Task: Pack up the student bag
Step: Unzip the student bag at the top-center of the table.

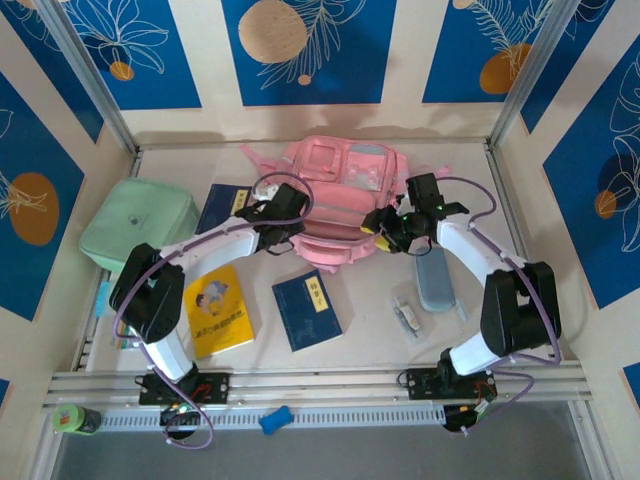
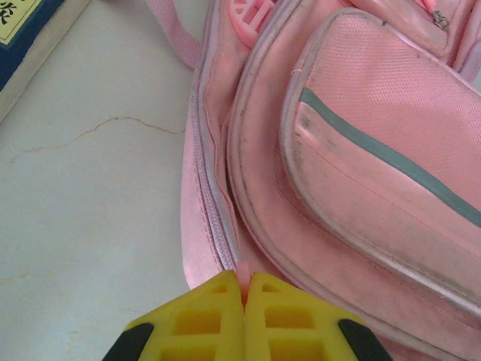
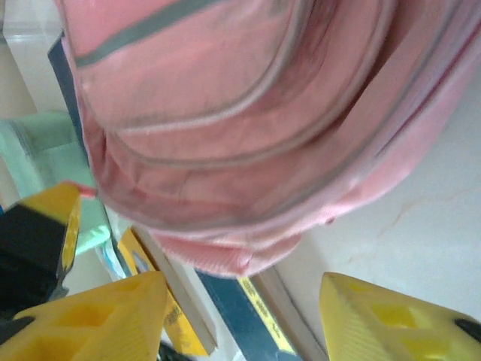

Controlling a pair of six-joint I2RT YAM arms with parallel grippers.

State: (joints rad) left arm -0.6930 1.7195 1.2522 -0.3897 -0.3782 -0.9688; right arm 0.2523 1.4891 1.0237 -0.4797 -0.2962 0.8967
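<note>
Pale tabletop: large pink fabric backpack (image 1: 335, 190) lies broadside at the far middle; left gripper (image 2: 244, 289) is clamped on a small pink tab (image 2: 244, 269) at its near-left zip seam, right gripper (image 3: 244, 301) gapes empty just beside its near-right corner

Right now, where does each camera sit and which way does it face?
Top external: above and behind the arms, looking down on the table; both arms and their bases show.
Left wrist: on the left arm, facing the zipped edge of the student bag; the left gripper shows, shut on a pink bit of it.
Right wrist: on the right arm, low at the bag's other side; the right gripper shows, open.
Shared: all three see the bag; both wrist views also catch the table.
</note>
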